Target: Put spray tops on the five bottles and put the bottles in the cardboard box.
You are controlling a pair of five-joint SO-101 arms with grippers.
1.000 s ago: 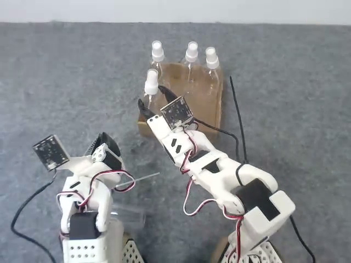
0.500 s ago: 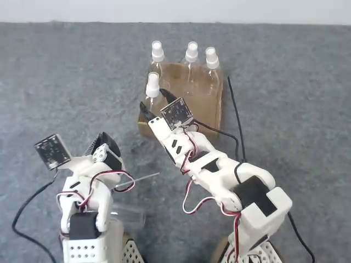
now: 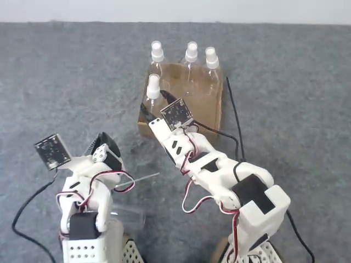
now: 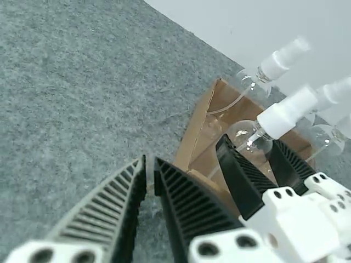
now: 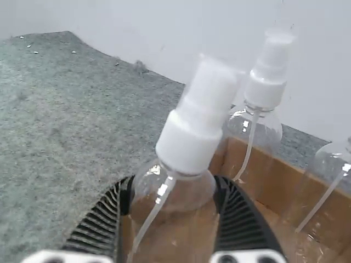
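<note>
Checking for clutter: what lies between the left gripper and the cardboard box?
Nothing but bare grey mat lies between the left gripper and the cardboard box, as the left wrist and high views both show.

A fixed camera, mounted high on the robot's side, looks down and forward over the grey table to the cardboard box at mid-distance. The left wrist camera sights along the left gripper, low over the table and well back, toward that box and the right gripper. The right wrist camera faces the pale wall at close range, with the held bottle nearest. All three views share the box and the capped bottles.
</note>
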